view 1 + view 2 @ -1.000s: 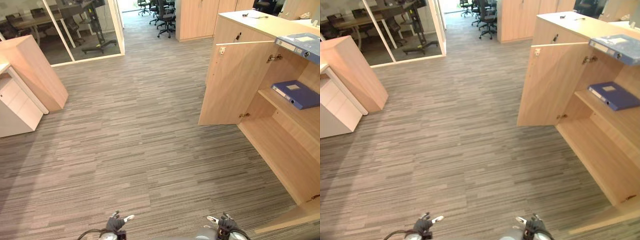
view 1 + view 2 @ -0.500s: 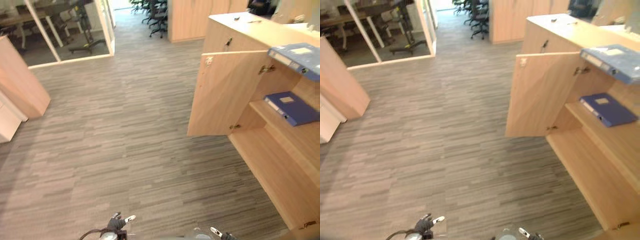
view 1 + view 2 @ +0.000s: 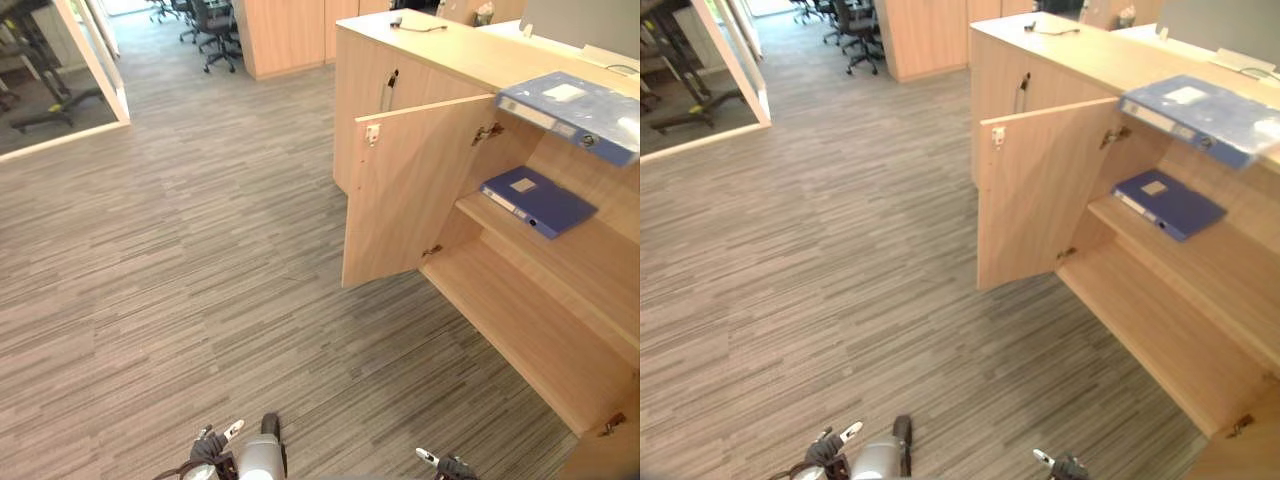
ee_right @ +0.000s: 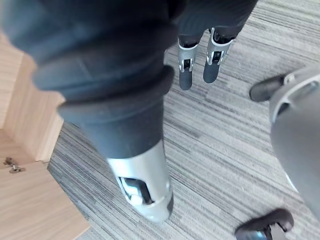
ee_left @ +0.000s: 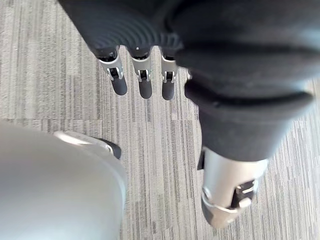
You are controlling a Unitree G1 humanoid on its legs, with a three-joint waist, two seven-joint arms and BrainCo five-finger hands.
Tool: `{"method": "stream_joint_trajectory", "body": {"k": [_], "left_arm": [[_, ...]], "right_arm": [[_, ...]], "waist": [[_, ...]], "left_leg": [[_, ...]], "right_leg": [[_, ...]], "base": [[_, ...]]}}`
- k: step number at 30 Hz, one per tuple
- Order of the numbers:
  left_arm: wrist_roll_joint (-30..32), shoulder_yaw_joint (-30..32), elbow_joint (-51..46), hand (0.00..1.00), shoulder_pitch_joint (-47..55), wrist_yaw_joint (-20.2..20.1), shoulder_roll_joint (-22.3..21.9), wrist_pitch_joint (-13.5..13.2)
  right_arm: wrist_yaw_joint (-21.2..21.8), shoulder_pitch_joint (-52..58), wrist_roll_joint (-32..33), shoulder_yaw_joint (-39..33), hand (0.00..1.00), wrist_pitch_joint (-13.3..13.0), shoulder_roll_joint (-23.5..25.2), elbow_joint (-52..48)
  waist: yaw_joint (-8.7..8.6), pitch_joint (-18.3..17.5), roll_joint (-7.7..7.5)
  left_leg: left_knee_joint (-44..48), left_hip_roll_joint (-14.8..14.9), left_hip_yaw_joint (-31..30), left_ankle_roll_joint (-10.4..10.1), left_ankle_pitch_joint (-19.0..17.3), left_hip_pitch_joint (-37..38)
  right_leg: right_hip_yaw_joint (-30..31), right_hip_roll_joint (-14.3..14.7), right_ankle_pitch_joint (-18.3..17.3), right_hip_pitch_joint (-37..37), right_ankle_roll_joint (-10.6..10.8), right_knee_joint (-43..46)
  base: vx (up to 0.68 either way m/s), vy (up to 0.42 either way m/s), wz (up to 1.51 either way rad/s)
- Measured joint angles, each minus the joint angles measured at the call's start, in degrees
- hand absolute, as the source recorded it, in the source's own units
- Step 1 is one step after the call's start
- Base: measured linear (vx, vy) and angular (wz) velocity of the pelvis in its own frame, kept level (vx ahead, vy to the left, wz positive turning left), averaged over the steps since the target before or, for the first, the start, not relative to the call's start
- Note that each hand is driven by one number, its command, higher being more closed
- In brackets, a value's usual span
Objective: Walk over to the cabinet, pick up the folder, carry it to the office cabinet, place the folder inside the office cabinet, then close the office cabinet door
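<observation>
Left hand (image 5: pixel 145 85) and right hand (image 4: pixel 186 70) hang empty over the carpet (image 3: pixel 200 250), fingers straight. One blue folder (image 3: pixel 570 110) lies on the cabinet top (image 3: pixel 440 55), upper right of the frame; a second folder (image 3: pixel 535 200) rests on the shelf (image 3: pixel 590 250) behind the open door (image 3: pixel 410 190). Seemingly the approach step: next, walk closer and reach for a folder

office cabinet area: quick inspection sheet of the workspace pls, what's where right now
surface: grey striped carpet floor
job's things: office cabinet with its door swung open; shelf folder, blue, flat on the inner shelf; top folder, blue, on the cabinet top by its front edge
clutter: nothing seen
hands: left hand and right hand hang low, fingers straight, holding nothing
cables: thin dark cable on the cabinet top's far end
surroundings: office chairs, glass partition, tall wooden cabinets
</observation>
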Motion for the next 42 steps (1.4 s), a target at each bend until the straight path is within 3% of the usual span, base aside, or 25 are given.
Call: {"method": "stream_joint_trajectory", "body": {"k": [1, 2, 4, 5, 6, 7, 8, 9, 11, 13, 15, 16, 17, 18, 24, 26, 28, 29, 32, 33, 36, 38, 40, 41, 42], "left_arm": [[0.0, 0.0, 0.1, 0.00, 0.2, 0.0, -0.1, 0.0], [0.0, 0.0, 0.2, 0.00, 1.0, 0.1, -0.4, 0.0], [0.1, 0.1, 0.1, 0.00, 2.1, 0.2, -0.4, 0.0], [0.4, -0.1, 0.1, 0.00, 3.0, 0.3, -0.4, 0.1], [0.6, -0.1, 0.1, 0.00, 3.0, 0.3, -0.4, 0.2], [1.1, -0.2, 0.1, 0.00, 3.3, 0.3, -0.3, 0.2], [1.6, -0.2, 0.1, 0.00, 3.3, 0.3, -0.3, 0.2], [3.2, -0.4, 0.1, 0.00, 2.9, 0.3, -0.3, 0.4], [4.1, -0.4, 0.3, 0.00, 2.1, 0.3, 0.2, 0.8], [4.2, -0.9, 0.3, 0.00, 0.0, 0.1, 2.0, 1.4], [4.3, -0.8, -1.8, 0.00, 1.9, 0.3, 2.2, 0.0], [4.4, -0.7, -2.9, 0.00, 3.3, 0.6, 1.5, -0.8], [4.7, -0.5, -2.8, 0.00, 3.6, 0.7, 1.2, -1.0], [5.2, -0.4, -1.4, 0.00, 4.5, 1.0, -1.3, -0.7], [7.0, -0.3, -1.2, 0.00, 4.6, 1.0, -1.9, -0.4], [7.0, -0.6, -1.1, 0.00, 4.0, 1.0, -1.5, -0.2], [7.0, -0.8, -0.6, 0.00, 4.2, 1.0, -1.4, -0.1], [6.9, -0.7, 0.1, 0.00, 3.8, 1.0, -1.1, 0.0], [6.3, -0.6, -0.8, 0.00, 2.7, 1.1, -0.1, -0.2], [6.2, -0.6, -1.7, 0.00, 2.7, 1.1, -0.2, -0.5], [5.9, 0.0, -2.7, 0.00, 2.7, 1.7, -0.5, -1.2], [5.0, 0.8, -3.7, 0.00, 2.8, 2.2, -1.0, -1.6], [4.1, 2.1, -4.0, 0.00, 2.7, 2.5, -1.6, -1.8], [3.8, 2.1, -4.0, 0.00, 2.8, 2.7, -1.7, -1.8], [3.6, 2.2, -4.0, 0.00, 3.0, 2.9, -1.8, -1.9]], "right_arm": [[0.1, 0.0, -0.6, 0.0, 0.00, 0.1, 0.0, 0.0], [0.7, 0.4, -1.5, -0.2, 0.00, 0.3, -0.1, 0.0], [1.1, 0.9, -1.6, -0.6, 0.00, 0.5, -0.1, -0.1], [1.0, 1.4, -1.9, -1.8, 0.00, -0.2, -0.4, -2.5], [1.0, 1.4, -1.9, -1.8, 0.00, -0.3, -0.5, -2.7], [0.9, 1.4, -2.3, -1.8, 0.00, -0.5, -1.0, -3.6], [0.9, 1.3, -2.4, -1.8, 0.00, -0.6, -1.2, -3.7], [0.9, 1.3, -2.5, -1.7, 0.00, -0.8, -1.4, -4.1], [1.1, 1.1, -2.7, -1.6, 0.00, -1.1, -1.4, -4.2], [2.2, -0.6, -3.9, -0.8, 0.00, -1.2, -1.4, -4.3], [2.2, -1.1, -3.9, 1.1, 0.00, -1.0, -1.3, -4.2], [1.8, -1.0, -3.9, 1.0, 0.00, -0.8, -1.5, -3.5], [1.6, -0.9, -3.9, 1.0, 0.00, -0.7, -1.7, -3.0], [1.4, -1.1, -3.6, 0.8, 0.00, -0.5, -2.7, -2.2], [0.7, -0.3, -3.6, 0.4, 0.00, -0.4, -2.9, -2.2], [0.7, 0.2, -3.4, 0.4, 0.00, -0.5, -1.8, -1.9], [0.6, 1.1, -2.8, 1.2, 0.00, -0.5, -1.9, -2.0], [0.5, 1.5, -2.0, 2.4, 0.00, -0.4, -2.1, -1.6], [0.1, 1.7, -1.3, 4.9, 0.00, -0.4, -2.2, -0.4], [-0.2, 1.0, -1.2, 5.1, 0.00, -0.5, -2.6, -0.1], [-0.4, 0.0, -1.0, 5.1, 0.00, -0.8, -2.6, -0.1], [-0.5, -0.6, -1.0, 5.2, 0.00, -0.9, -2.6, -0.1], [-0.7, -1.5, -1.0, 6.8, 0.00, -1.0, -2.6, -0.1], [-0.8, -1.7, -1.0, 7.5, 0.00, -1.1, -2.6, -0.2], [-0.7, -2.0, -1.0, 8.4, 0.00, -1.3, -2.4, -0.3]], "waist": [[0.20, -0.2, 0.08], [0.81, -0.9, 0.71], [0.86, -1.6, 0.88], [0.38, -2.6, 1.09], [0.27, -2.6, 1.08], [-0.09, -2.7, 1.39], [-0.18, -2.8, 1.54], [-0.42, -2.9, 1.94], [-0.75, -2.7, 2.19], [-0.98, -0.4, 3.04], [-1.27, -0.6, 2.94], [-1.03, -0.6, 2.25], [-0.84, -0.3, 1.92], [-0.42, 0.1, 3.50], [-0.97, 0.5, 3.11], [-1.65, 0.2, 2.50], [-1.62, -1.6, 2.69], [-0.99, -1.1, 2.31], [-0.43, -0.5, 0.87], [0.05, -0.3, 0.57], [0.48, -0.2, 0.50], [1.64, -0.1, 0.40], [2.39, 0.1, 0.11], [2.80, 0.0, 0.02], [3.25, -0.2, 0.15]], "left_leg": [[0.5, -0.8, 1.3, 1.1, -1.1, 0.6], [0.2, -2.9, 4.4, 2.7, -3.3, 3.3], [-3.1, -5.4, 7.0, 4.3, -4.5, 7.9], [-7.7, -8.1, 9.1, 5.8, -5.0, 13.5], [-8.3, -8.5, 9.2, 6.0, -5.1, 14.4], [-11.0, -9.5, 9.3, 6.4, -5.2, 17.7], [-12.4, -9.7, 9.3, 6.5, -5.1, 19.3], [-14.9, -9.4, 9.3, 6.6, -5.0, 22.4], [-16.2, -8.3, 10.0, 6.6, -5.0, 24.3], [-16.6, -5.5, 11.6, 6.5, -5.1, 27.1], [-16.7, -4.3, 12.9, 6.0, -5.4, 26.9], [-17.2, -4.7, 13.4, 4.4, -6.5, 27.7], [-17.7, -5.0, 13.8, 3.6, -7.2, 28.1], [-18.3, -3.8, 15.0, 2.9, -7.7, 28.1], [-17.7, -0.8, 17.2, 0.2, -9.6, 27.9], [-11.8, 2.5, 19.3, -0.1, -14.3, 26.0], [-7.0, 5.5, 22.1, 0.4, -17.6, 24.7], [0.9, 8.2, 23.2, -0.2, -19.0, 23.8], [27.6, 15.0, 19.2, -0.3, -15.8, 15.0], [32.4, 14.8, 17.3, -0.4, -16.0, 12.5], [31.9, 12.0, 12.4, -0.6, -16.2, 6.4], [24.9, 8.2, 7.3, -0.6, -16.2, 3.2], [11.4, 2.8, -1.9, -1.1, -15.8, 2.5], [4.0, 1.0, -6.0, -2.1, -14.4, 3.5], [-2.2, -0.4, -10.2, -2.8, -6.9, 5.0]], "right_leg": [[1.4, -1.6, 0.9, -1.0, 0.1, 2.0], [4.9, -5.4, 4.0, -3.8, -0.3, 8.2], [5.8, -9.6, 8.3, -7.5, -4.2, 17.4], [4.9, -14.9, 12.5, -13.3, -11.7, 31.8], [4.2, -15.5, 12.7, -14.2, -12.6, 34.4], [1.1, -17.4, 12.0, -17.3, -15.7, 43.3], [-0.5, -17.7, 11.4, -18.5, -16.3, 46.1], [-6.2, -17.4, 7.5, -20.7, -14.7, 49.4], [-11.4, -15.6, 3.3, -22.9, -12.8, 48.5], [-17.8, -10.5, -1.2, -25.4, -11.0, 41.5], [-23.3, -7.4, -0.4, -27.0, -10.9, 31.2], [-25.8, -6.3, 4.1, -28.2, -11.4, 23.0], [-26.5, -5.9, 3.8, -28.4, -13.9, 21.1], [-26.6, -4.4, 3.6, -28.7, -14.3, 20.5], [-26.9, -0.4, 1.4, -28.6, -14.5, 19.3], [-27.0, 2.3, -0.6, -28.4, -14.3, 18.3], [-28.0, 2.6, -2.9, -27.5, -15.3, 20.0], [-27.8, 4.6, -3.3, -25.7, -14.9, 18.5], [-24.5, 9.4, -2.2, -20.3, -16.1, 12.3], [-21.7, 10.4, -1.8, -18.9, -16.4, 10.8], [-16.2, 11.5, -0.9, -16.4, -15.6, 7.9], [-12.5, 11.4, 0.1, -15.8, -14.2, 6.5], [-8.3, 11.0, 0.8, -14.2, -12.9, 4.7], [-6.6, 10.8, 0.9, -13.9, -12.1, 3.9], [-4.6, 10.8, 1.0, -13.2, -10.6, 2.9]], "base": [[0.59, 0.623, -0.73], [0.47, 0.530, -0.74], [0.46, 0.491, -0.65], [0.40, 0.411, -0.41], [0.43, 0.422, -0.33], [0.23, 0.215, -0.08], [0.33, 0.245, -0.12], [0.26, 0.148, -0.12], [0.23, 0.064, -0.21], [0.22, -0.054, -0.46], [0.18, -0.156, -0.42], [0.17, -0.182, -0.34], [0.24, -0.205, -0.49], [0.19, -0.156, -0.39], [0.07, -0.135, -0.16], [0.00, -0.173, -0.38], [0.16, -0.111, -0.57], [0.28, -0.089, -0.59], [0.28, -0.145, -0.73], [0.25, -0.022, -1.09], [0.26, 0.053, -1.11], [0.22, 0.110, -1.14], [0.23, 0.189, -1.00], [0.23, 0.229, -0.91], [0.28, 0.263, -0.96]]}}
